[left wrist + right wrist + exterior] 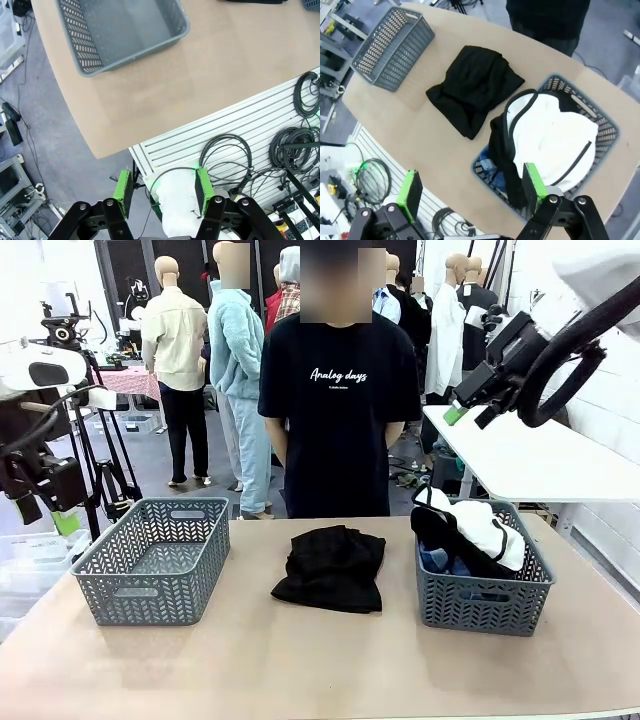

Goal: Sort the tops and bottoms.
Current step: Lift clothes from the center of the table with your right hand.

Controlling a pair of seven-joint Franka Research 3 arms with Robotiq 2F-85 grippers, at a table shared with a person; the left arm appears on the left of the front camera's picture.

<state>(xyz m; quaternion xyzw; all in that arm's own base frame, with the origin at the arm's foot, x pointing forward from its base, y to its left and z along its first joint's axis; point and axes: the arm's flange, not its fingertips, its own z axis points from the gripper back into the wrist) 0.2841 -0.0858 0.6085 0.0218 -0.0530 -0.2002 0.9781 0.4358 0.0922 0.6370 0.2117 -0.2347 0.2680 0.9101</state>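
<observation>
Garments waited in two places: one black piece [331, 567] lay crumpled mid-table between the baskets, while the white piece with black edging [555, 137], another black piece [500, 145] and blue denim [491, 170] filled the right basket [484, 602]. Our right gripper [470, 192], jaws apart and empty, hung high above them, nearer than our left gripper [162, 186], also agape, beyond the near-left table edge.

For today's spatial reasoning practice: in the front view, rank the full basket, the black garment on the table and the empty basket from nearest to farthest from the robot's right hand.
1. Full basket, below the right hand.
2. Black garment, table's middle.
3. Empty basket, far left.
</observation>
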